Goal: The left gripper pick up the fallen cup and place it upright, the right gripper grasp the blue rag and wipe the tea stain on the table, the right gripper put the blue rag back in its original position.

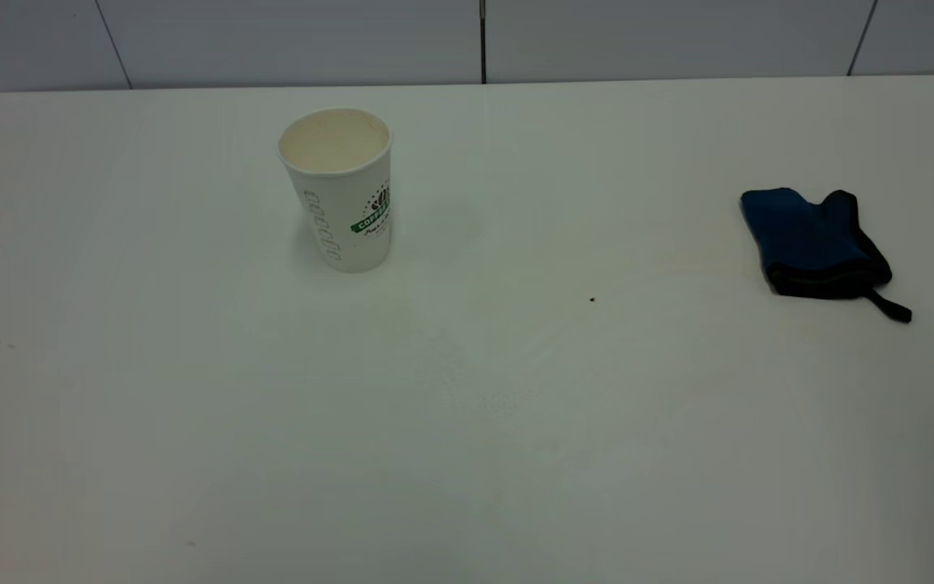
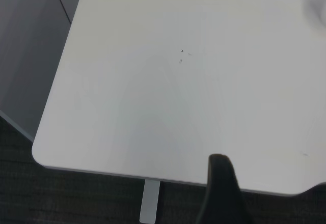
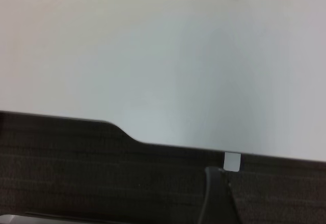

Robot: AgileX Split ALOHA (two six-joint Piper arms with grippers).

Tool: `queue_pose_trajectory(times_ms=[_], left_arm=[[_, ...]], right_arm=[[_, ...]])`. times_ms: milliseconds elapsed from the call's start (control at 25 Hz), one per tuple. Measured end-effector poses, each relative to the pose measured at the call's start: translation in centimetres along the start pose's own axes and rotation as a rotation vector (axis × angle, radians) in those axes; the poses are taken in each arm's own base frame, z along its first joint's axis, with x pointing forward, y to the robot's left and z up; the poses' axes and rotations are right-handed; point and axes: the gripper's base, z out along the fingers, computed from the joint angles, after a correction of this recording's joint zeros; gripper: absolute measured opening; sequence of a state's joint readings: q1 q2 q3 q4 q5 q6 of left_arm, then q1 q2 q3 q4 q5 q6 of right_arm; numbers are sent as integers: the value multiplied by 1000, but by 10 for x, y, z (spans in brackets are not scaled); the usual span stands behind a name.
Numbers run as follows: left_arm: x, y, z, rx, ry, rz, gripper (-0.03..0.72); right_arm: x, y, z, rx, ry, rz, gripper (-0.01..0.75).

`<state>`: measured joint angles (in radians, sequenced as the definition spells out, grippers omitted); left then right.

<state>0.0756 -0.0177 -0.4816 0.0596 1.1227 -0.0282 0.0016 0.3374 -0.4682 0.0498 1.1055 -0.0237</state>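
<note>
Exterior: cup (image 1: 339, 188) upright toward the bench (image 1: 467, 454) far-left; rag (image 1: 816, 243) by the right edge; no stain evident.
Left wrist: left end effector (image 2: 222, 191) off the bench's near-left corner, finger state unreadable.
Right wrist: right end effector (image 3: 219, 196) beyond the near edge, unreadable; rag strap ahead, nearer this arm.

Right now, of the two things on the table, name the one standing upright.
The paper cup, open mouth up; the blue rag lies flat, far right.
</note>
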Motion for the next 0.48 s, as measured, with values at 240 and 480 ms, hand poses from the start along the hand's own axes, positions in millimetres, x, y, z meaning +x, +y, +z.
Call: queue_pose_trajectory(times_ms=[240, 480], left_arm=[[0, 0, 0, 0, 0, 0, 543], [0, 0, 0, 0, 0, 0, 543]], right_arm=[[4, 0, -6, 0, -53, -2, 565], [23, 1, -28, 0, -257, -11, 565]])
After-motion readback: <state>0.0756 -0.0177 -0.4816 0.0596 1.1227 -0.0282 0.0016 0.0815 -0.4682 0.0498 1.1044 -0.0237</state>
